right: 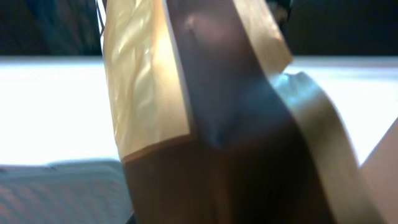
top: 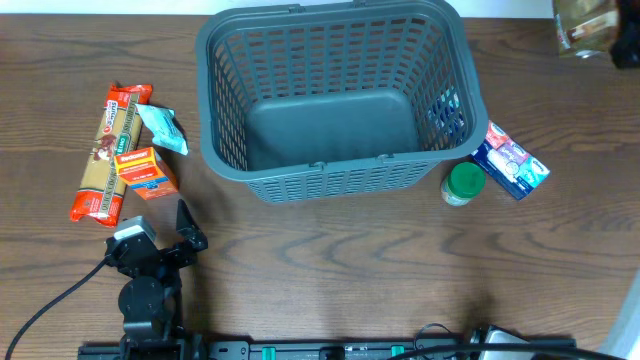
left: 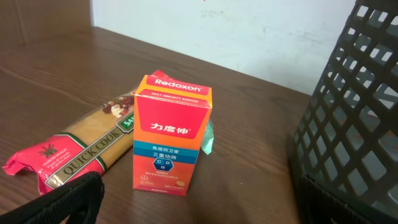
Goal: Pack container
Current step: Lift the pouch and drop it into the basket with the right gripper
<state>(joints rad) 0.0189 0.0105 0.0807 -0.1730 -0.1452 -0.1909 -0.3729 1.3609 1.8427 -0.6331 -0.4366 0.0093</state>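
At front-left of the table [top: 330, 265], the left gripper [top: 190, 228] is resting with jaws spread, the basket [top: 330, 183] sitting beyond it, rightward; the right gripper [top: 612, 45] is gripping a gold bag.

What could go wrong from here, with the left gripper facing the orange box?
1. The orange box stands upright close against the pasta packet; an off-centre close by the left gripper could topple it or drag the packet.
2. The basket wall is tall; a low carry may hit it.
3. The right wrist view is filled by a blurred gold bag, so the firmness of that grip cannot be checked.
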